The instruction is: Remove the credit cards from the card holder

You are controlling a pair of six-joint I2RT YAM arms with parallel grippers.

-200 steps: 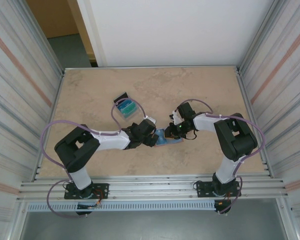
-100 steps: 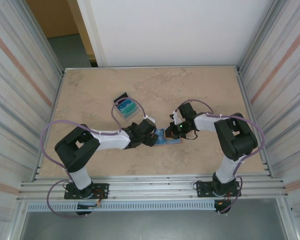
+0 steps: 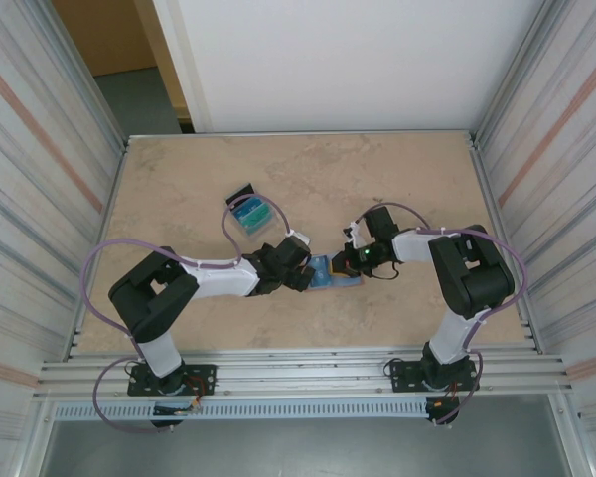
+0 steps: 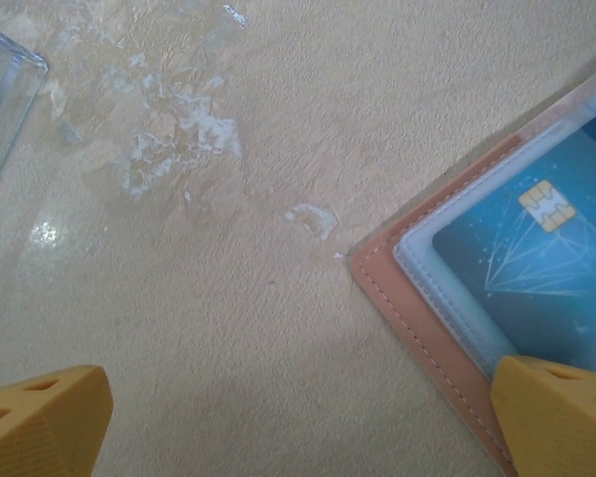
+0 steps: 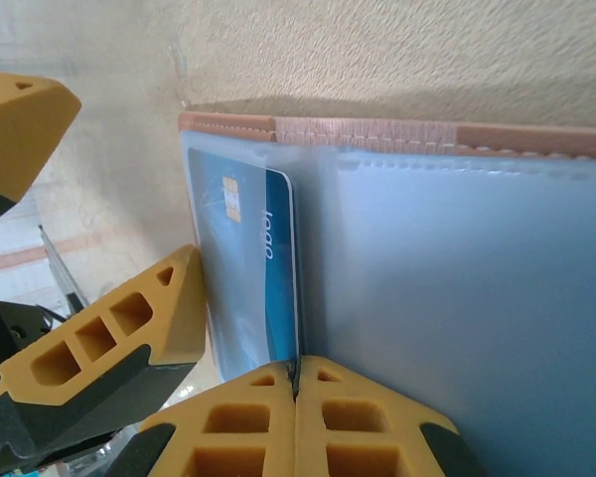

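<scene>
The card holder (image 3: 328, 272) lies open on the table between both arms, salmon-pink rim around blue-grey pockets (image 5: 457, 298). A blue credit card (image 5: 243, 268) with a gold chip sits in its left pocket. My right gripper (image 5: 296, 380) is shut, and the card's long edge runs straight into its pinched fingertips. From above, the right gripper (image 3: 350, 263) sits over the holder's middle. My left gripper (image 4: 298, 427) stands open at the holder's corner (image 4: 417, 298), one yellow finger (image 4: 556, 412) over the salmon rim, the other finger (image 4: 40, 417) over bare table.
A clear tray (image 3: 250, 214) with loose teal and blue cards stands left of centre beyond the left gripper (image 3: 306, 278), a black card (image 3: 241, 191) at its far end. The tray's corner (image 4: 0, 89) shows near the left wrist. Striped and white walls enclose the table.
My right gripper has closed fully on the card's edge and its arm has shifted slightly right. The left gripper and card holder have stayed put.
</scene>
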